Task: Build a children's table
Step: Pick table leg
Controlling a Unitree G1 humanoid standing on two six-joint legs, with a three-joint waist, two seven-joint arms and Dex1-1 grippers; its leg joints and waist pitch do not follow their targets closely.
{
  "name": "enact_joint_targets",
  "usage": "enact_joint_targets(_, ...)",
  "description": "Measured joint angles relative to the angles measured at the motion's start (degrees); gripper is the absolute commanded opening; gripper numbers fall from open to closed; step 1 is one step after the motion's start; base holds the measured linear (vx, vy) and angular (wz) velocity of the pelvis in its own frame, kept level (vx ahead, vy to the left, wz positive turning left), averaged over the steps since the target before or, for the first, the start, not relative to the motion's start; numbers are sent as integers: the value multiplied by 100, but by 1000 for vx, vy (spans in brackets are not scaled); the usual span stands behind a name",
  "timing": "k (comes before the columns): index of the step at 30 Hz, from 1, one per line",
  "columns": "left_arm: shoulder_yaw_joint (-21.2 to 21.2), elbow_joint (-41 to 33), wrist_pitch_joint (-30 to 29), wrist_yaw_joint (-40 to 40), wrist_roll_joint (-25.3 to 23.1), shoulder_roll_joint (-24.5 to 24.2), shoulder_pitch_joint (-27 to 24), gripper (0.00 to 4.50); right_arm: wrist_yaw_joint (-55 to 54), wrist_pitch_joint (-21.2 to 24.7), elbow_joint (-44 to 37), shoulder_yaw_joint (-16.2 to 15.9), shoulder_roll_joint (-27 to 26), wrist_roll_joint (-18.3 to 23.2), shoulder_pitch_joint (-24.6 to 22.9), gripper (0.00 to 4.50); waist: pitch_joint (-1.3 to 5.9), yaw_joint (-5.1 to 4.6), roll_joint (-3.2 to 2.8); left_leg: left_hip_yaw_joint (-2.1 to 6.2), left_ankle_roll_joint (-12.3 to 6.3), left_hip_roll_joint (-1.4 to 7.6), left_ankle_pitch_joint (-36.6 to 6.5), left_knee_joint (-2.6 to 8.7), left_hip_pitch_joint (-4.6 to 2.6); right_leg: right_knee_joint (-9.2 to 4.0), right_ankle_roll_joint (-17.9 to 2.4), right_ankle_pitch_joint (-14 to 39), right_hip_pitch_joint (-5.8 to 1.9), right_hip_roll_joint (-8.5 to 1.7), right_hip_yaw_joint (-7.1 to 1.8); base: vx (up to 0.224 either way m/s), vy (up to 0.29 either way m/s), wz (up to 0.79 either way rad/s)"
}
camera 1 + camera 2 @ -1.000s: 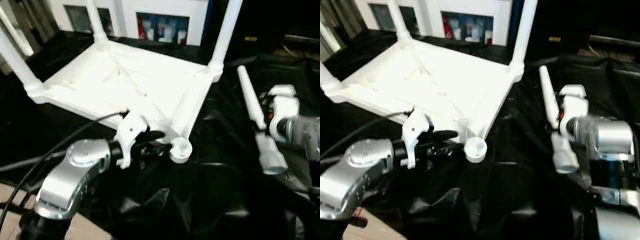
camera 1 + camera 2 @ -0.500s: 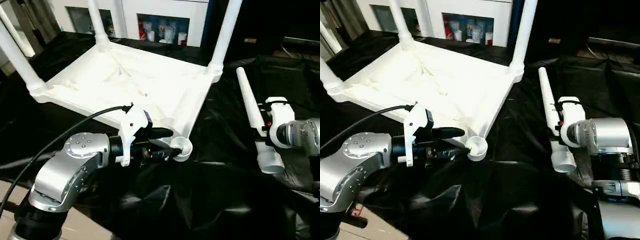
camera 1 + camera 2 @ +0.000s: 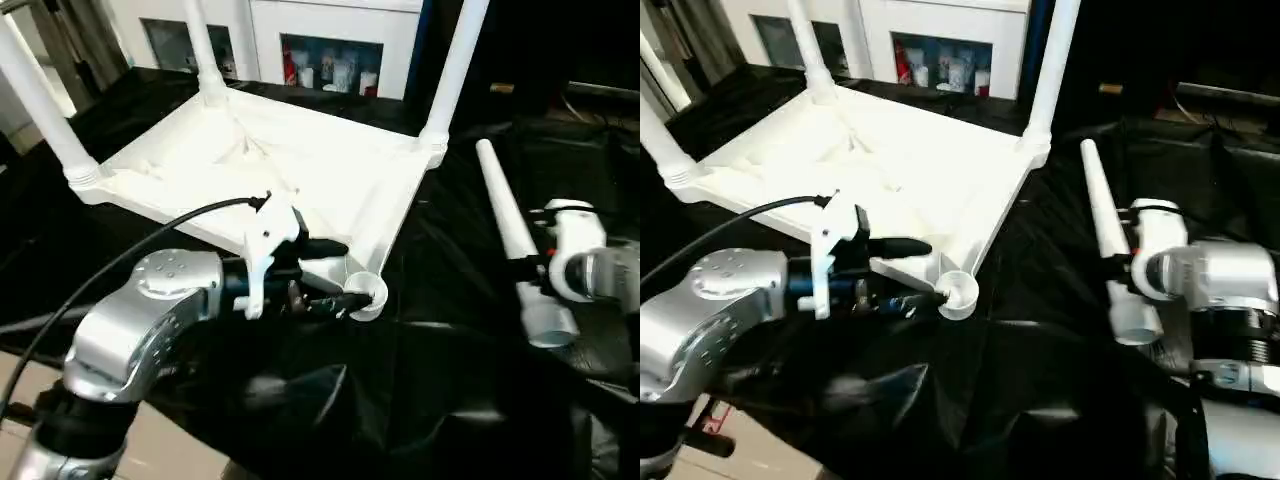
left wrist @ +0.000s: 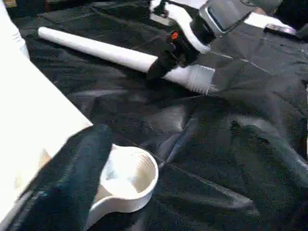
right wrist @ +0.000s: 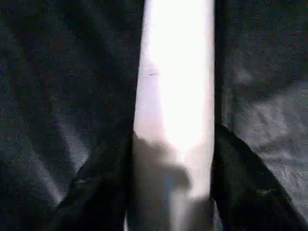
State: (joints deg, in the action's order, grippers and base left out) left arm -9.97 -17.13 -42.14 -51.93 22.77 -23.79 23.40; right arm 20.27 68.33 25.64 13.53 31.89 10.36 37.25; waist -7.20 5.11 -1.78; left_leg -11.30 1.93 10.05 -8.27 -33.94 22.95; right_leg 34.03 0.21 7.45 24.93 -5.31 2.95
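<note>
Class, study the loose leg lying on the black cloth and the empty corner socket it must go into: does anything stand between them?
Only bare black cloth lies between the loose leg and the empty socket. But the left end effector sits right at that socket, one finger over its rim, so it may crowd the leg's entry.

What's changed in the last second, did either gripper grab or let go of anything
The right gripper has closed in around the loose leg lying on the black cloth; its fingers now sit on either side of it. The left gripper has opened its fingers at the empty corner socket. The upturned tabletop and its three fitted legs stayed put.
</note>
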Motion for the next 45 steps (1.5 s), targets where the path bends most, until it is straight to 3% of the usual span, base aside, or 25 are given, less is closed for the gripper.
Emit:
enact_joint_targets(5,202,280,0,335,34,304,242,450,-317,-245,19,904,-273,273,-19,185,5,-8,-8,3,-1,0,0,-14,-1,5,1,0,2,0,0,0,0,0)
enact_joint_targets(9,500,571,-33,751,173,652,481,450,-422,-1113,-126,1718,-555,734,-70,183,19,-16,-27,4,-2,0,1,-35,0,3,1,0,3,-2,3,0,0,0)
enact_joint_targets(12,758,789,-167,1099,288,961,682,450,-98,-1847,-507,2165,-747,1191,-134,183,25,-18,-34,4,-5,0,1,-50,3,1,2,1,4,-6,8,0,0,0)
enact_joint_targets(15,1108,1112,-338,1530,518,1477,1052,450,810,-1831,-1434,2548,-1111,2116,-205,182,32,-16,-38,5,-10,3,4,-56,7,-8,2,1,3,-9,20,0,0,0)
enact_joint_targets(19,1238,1341,-444,1716,883,1821,1418,450,1622,-1344,-2415,2525,-1312,3238,-419,182,104,17,-7,20,-12,10,5,-57,8,-15,2,1,-5,-18,57,0,0,0)
enact_joint_targets(22,1556,1719,-550,1920,1127,2091,1863,450,2116,-1014,-3077,2183,-1446,4052,-786,182,117,58,0,25,-11,17,5,-56,12,-26,2,1,-8,-18,73,0,0,0)
enact_joint_targets(25,1670,1828,-634,2041,1325,2294,2068,450,2292,-841,-3274,1970,-1526,4372,-840,182,129,61,-3,27,-12,23,5,-52,17,-75,2,1,-18,-20,90,0,0,0)
enact_joint_targets(28,1903,2039,-736,2183,1607,2489,2228,450,2406,-746,-3472,1899,-1545,4429,-961,182,132,65,6,27,-12,28,5,-52,24,-109,3,1,-27,-20,101,0,0,0)
enact_joint_targets(32,2202,2192,-876,2328,1991,2700,2495,450,2369,-634,-3615,1466,-1558,4591,-1168,182,130,54,13,26,-13,27,4,-49,26,-155,4,2,-32,-22,109,0,0,0)
enact_joint_targets(36,2329,2244,-935,2417,2222,2802,2507,450,2339,-626,-3640,1310,-1539,4615,-1187,182,130,19,14,49,-14,28,3,-39,22,-240,6,3,-70,-22,147,0,0,0)
enact_joint_targets(41,2393,2252,-1089,2483,2405,2884,2508,450,2347,-586,-3684,1060,-1540,4591,-1244,182,127,-22,7,134,-16,54,1,-16,11,-409,6,3,-164,-42,325,0,0,0)
enact_joint_targets(45,2363,2241,-1176,2488,2485,2896,2506,450,2350,-587,-3786,840,-1480,4552,-1325,182,126,-18,8,134,-15,68,0,-3,-8,-427,7,4,-192,-87,411,0,0,0)
